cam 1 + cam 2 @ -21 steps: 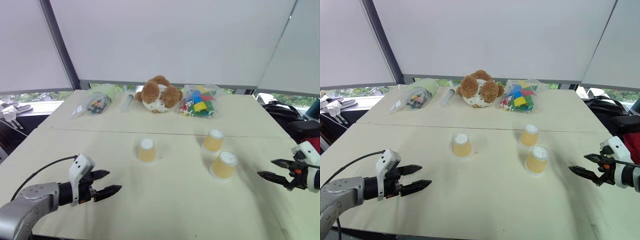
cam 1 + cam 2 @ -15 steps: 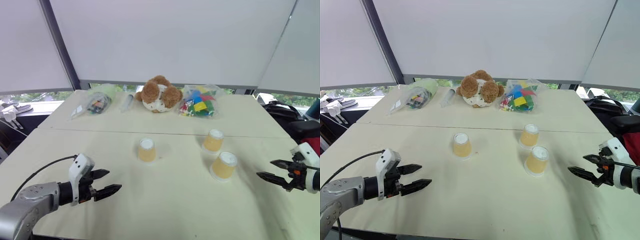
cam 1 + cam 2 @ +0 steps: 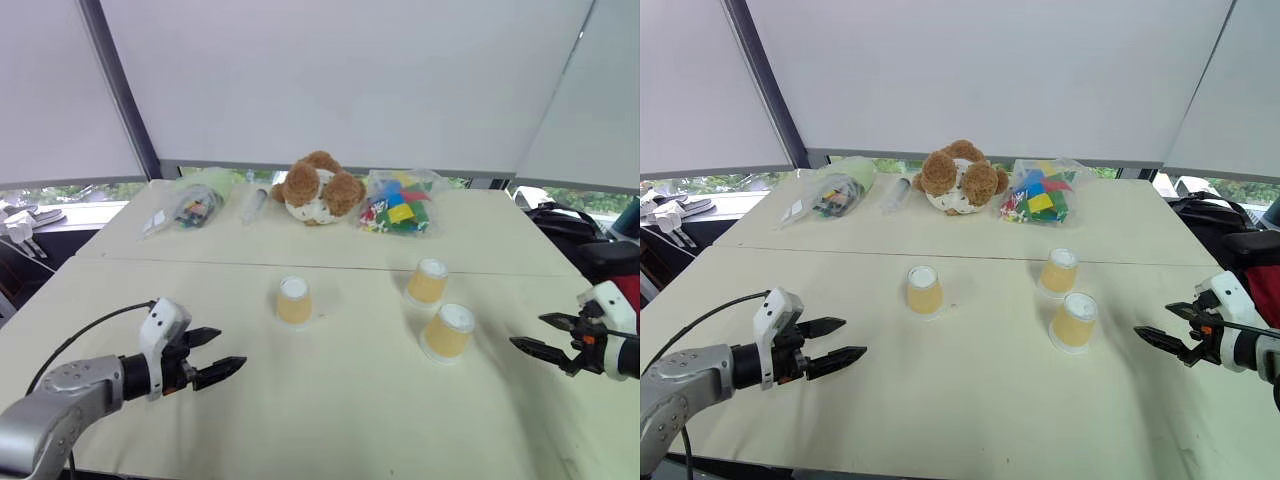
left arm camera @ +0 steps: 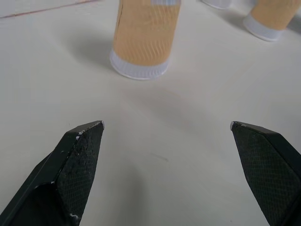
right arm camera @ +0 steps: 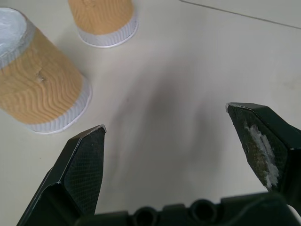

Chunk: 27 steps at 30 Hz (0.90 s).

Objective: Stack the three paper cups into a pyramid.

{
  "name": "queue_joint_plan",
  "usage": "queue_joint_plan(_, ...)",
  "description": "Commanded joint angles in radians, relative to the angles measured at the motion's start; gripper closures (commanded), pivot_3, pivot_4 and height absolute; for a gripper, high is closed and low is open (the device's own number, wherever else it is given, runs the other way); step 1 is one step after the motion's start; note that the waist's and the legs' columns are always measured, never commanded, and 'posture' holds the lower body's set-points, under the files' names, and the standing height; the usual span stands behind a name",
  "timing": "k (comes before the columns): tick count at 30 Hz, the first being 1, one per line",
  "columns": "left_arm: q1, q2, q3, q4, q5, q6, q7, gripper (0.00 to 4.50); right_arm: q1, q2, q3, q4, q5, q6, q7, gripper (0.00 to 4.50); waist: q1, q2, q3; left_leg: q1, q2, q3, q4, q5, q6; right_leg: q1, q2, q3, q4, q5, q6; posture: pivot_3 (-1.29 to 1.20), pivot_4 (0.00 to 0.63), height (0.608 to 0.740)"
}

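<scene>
Your left pincer (image 3: 215,352) is hovering over the near left of the counter (image 3: 330,420) with its two black fingers spread wide and nothing between them. From it, the lone cup (image 3: 294,300) is standing upside down at about 1 o'clock, well apart, with bare counter all the way between. In the left wrist view that cup (image 4: 145,37) is sitting ahead of the open gap, slightly toward one finger.

Your right pincer (image 3: 549,336) is hanging near the right edge of the counter, fingers also fully apart and gripping nothing. The nearer cup of the right pair (image 3: 447,331) is standing at its 9 o'clock, near but not touching, white base up. The farther cup (image 3: 427,281) is standing just beyond that one at about 10 o'clock, the two close together but apart. The three paper cups are all standing separately on the counter; none is resting on another.

You are getting wide open surface between the lone cup and the right pair, and along the whole near edge. A seam (image 3: 200,262) is running across the counter beyond the cups. Past it, at 12 o'clock, a brown plush toy (image 3: 318,188), a bag of coloured blocks (image 3: 398,210) and another clear bag (image 3: 188,205) are lining the far edge.
</scene>
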Motion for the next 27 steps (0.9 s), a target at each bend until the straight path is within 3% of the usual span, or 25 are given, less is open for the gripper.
queue_joint_plan(1, -0.061, 0.03, 0.011, -0.025, -0.038, 0.021, -0.023, 0.05, 0.003, -0.021, -0.069, -0.019, 0.005, -0.024, -0.016, 0.0, 0.0, 0.0, 0.0, 0.0, 0.0, 0.0, 0.0, 0.0, 0.0, 0.0, 0.0, 0.0, 0.0, 0.0, 0.0, 0.0, 0.15, 0.74)
queue_joint_plan(7, -0.197, 0.085, -0.086, -0.088, -0.068, 0.078, -0.084, 0.05, 0.096, 0.011, -0.144, -0.23, 0.128, 0.109, 0.008, 0.0, 0.002, 0.0, 0.0, 0.0, 0.0, -0.001, 0.0, 0.0, 0.0, 0.0, 0.001, 0.0, 0.0, 0.001, 0.002, 0.0, 0.15, 0.74)
queue_joint_plan(13, -0.229, 0.077, -0.139, -0.133, -0.086, 0.102, -0.085, 0.05, 0.082, 0.13, -0.061, -0.419, 0.189, 0.218, -0.085, 0.0, -0.007, 0.0, 0.0, 0.001, 0.001, -0.003, 0.0, 0.0, 0.0, 0.001, 0.002, 0.0, 0.001, 0.001, 0.003, 0.0, 0.15, 0.74)
queue_joint_plan(27, -0.149, 0.081, -0.13, -0.2, -0.089, 0.117, -0.043, 0.05, -0.07, 0.222, 0.091, -0.254, 0.133, 0.136, -0.094, 0.0, 0.001, 0.0, 0.0, 0.0, 0.0, -0.002, 0.002, 0.0, 0.0, 0.001, 0.002, 0.0, 0.001, 0.001, 0.002, 0.0, 0.15, 0.74)
